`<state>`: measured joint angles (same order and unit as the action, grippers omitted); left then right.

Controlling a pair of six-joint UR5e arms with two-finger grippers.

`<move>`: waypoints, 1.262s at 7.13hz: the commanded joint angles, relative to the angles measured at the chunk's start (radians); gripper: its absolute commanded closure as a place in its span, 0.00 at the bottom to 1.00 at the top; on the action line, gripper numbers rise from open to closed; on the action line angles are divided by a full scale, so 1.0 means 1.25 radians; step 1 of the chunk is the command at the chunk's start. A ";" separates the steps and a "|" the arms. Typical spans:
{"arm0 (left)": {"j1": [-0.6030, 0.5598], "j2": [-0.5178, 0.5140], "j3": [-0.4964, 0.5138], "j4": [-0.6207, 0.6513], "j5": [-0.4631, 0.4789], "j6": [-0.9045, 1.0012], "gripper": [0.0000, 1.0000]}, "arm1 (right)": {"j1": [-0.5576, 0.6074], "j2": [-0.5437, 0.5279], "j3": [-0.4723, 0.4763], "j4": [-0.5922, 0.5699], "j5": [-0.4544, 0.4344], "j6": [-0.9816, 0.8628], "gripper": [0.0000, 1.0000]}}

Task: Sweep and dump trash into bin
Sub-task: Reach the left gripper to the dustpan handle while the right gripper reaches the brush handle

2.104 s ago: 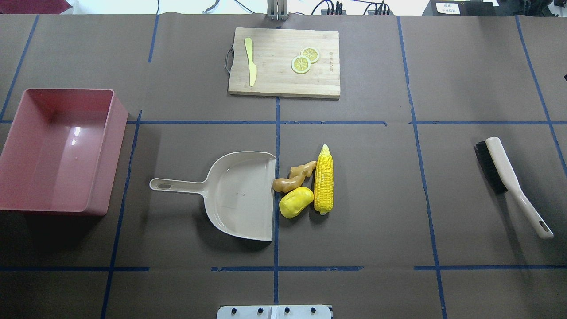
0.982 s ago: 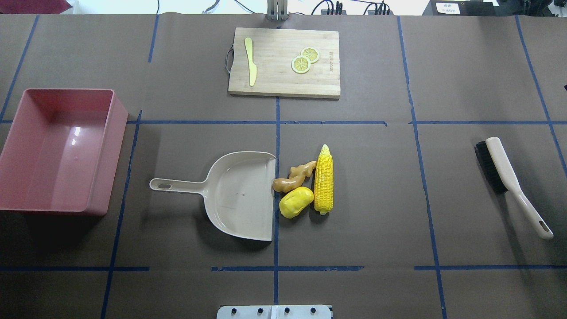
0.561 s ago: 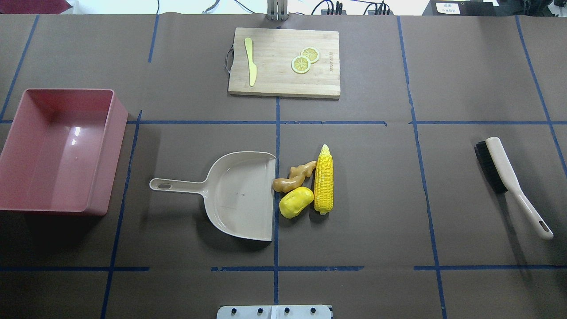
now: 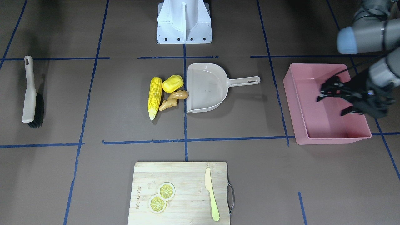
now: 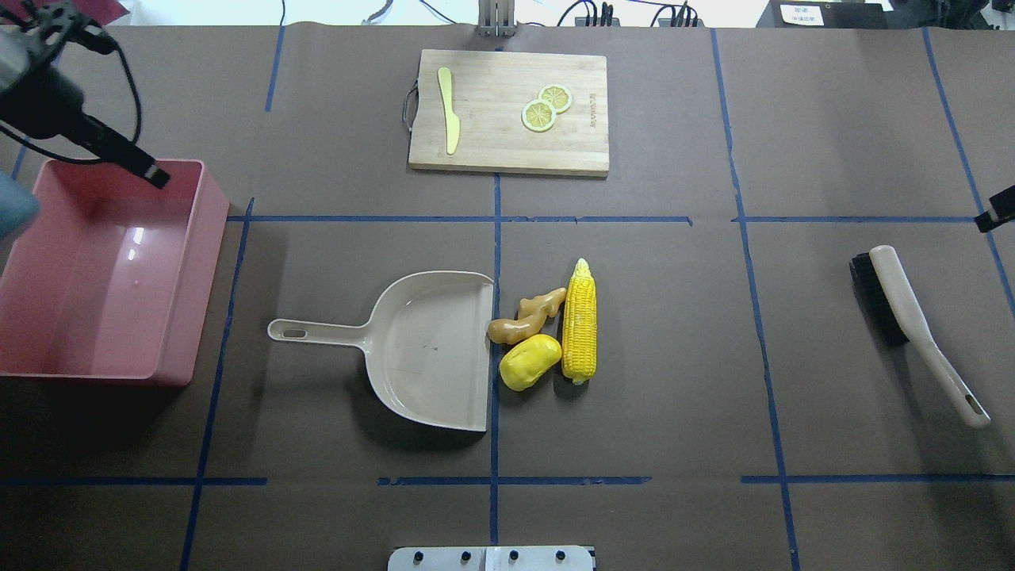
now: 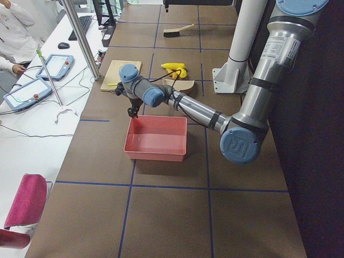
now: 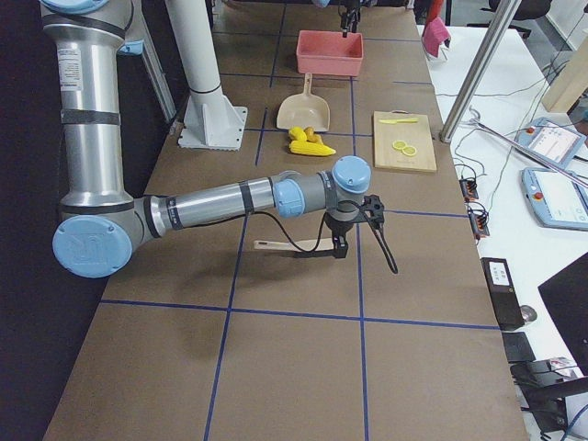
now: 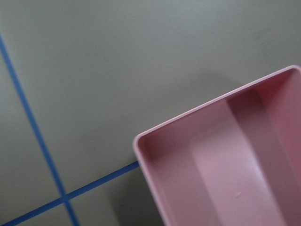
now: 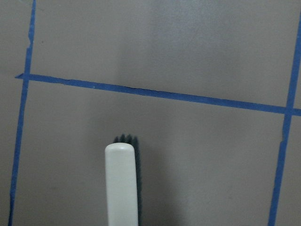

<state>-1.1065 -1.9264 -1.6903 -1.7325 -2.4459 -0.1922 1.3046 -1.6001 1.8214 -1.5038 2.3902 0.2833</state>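
My left gripper [image 4: 331, 106], spread and empty over the pink bin [image 4: 331, 137], could clip its wall heading for the dustpan [image 4: 204, 90]. My right gripper [image 5: 997, 219], near the brush [image 5: 900, 301], is empty, but I can't tell if it's open or closed.

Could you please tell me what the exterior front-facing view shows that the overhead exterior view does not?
Of the two, only the front-facing view shows the left hand whole, open above the bin. Only the overhead view shows cables along its top edge. Both show the bin, the dustpan, the corn cob, ginger root and yellow lump at its mouth, the brush and the cutting board.
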 commanded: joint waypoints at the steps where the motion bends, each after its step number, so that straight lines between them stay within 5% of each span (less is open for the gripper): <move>1: 0.076 -0.070 -0.001 -0.007 0.002 0.001 0.00 | -0.125 -0.115 0.036 0.239 -0.059 0.247 0.00; 4: 0.145 -0.075 -0.001 -0.072 0.102 0.006 0.00 | -0.205 -0.233 0.036 0.428 -0.104 0.378 0.01; 8: 0.162 -0.080 -0.003 -0.069 0.107 -0.005 0.00 | -0.352 -0.265 0.027 0.432 -0.174 0.393 0.04; 9: 0.167 -0.079 -0.003 -0.071 0.109 0.000 0.00 | -0.358 -0.262 0.030 0.434 -0.187 0.397 0.41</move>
<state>-0.9030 -2.0255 -1.6937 -1.8202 -2.3118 -0.1962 0.8842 -1.9256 1.8592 -0.9640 2.1766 0.7753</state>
